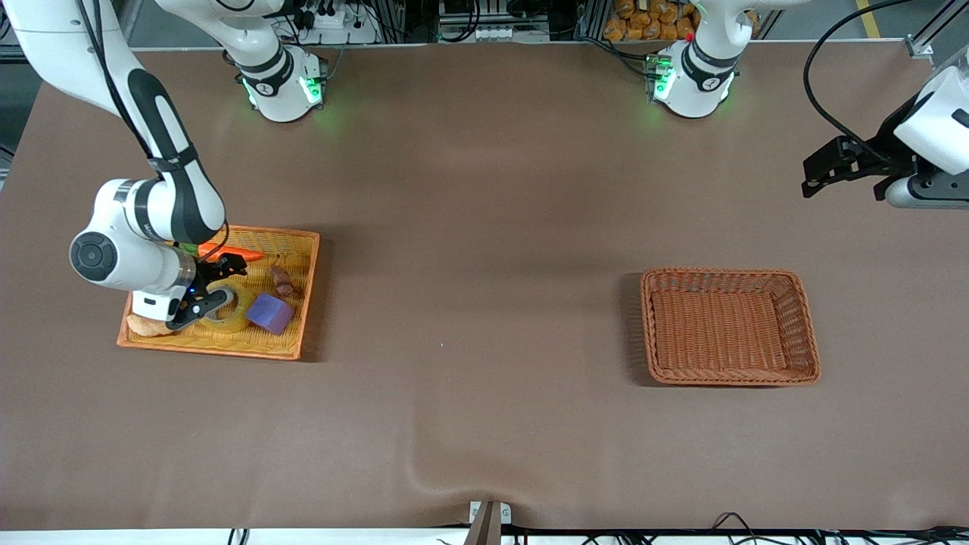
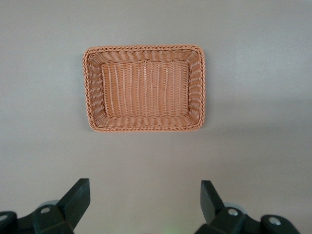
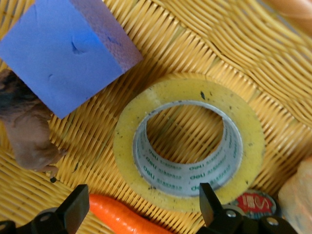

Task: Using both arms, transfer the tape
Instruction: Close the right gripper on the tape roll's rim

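The translucent yellow ring of tape (image 3: 189,147) lies flat, hole up, in the orange woven tray (image 1: 288,246) directly beneath the spread right gripper (image 1: 214,290). The left gripper (image 1: 846,168), also spread, waits above the brown wicker basket (image 2: 144,49).

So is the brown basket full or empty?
Empty. The left wrist view looks straight down into the brown basket and shows only bare weave inside. The tape lies in the yellow tray.
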Controlling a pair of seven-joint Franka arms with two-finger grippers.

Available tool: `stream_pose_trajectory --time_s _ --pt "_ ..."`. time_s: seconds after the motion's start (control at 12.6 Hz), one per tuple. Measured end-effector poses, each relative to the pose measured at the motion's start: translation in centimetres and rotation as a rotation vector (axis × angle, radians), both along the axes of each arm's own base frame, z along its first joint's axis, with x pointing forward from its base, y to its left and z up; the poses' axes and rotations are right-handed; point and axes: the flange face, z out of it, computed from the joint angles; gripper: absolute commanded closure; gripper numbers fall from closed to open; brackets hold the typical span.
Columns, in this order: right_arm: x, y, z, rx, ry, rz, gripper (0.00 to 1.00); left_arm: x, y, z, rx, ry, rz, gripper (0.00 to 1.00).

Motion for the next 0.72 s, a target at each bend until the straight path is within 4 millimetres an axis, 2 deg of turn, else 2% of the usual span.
stream_pose_trajectory --time_s 0.4,0.56,0.72 --pt "0.5 0.5 -0.2 0.015 -0.033 0.088 0.01 0.0 0.0 -0.1 0.0 0.002 0.0 0.0" --pt "0.4 0.4 -0.9 0.015 -0.027 0.09 0.14 0.1 0.0 -0.1 0.0 0.002 0.0 0.0" --pt "0.3 0.2 -2.0 0.014 -0.021 0.09 0.38 0.1 0.0 -0.1 0.0 0.003 -0.001 0.0"
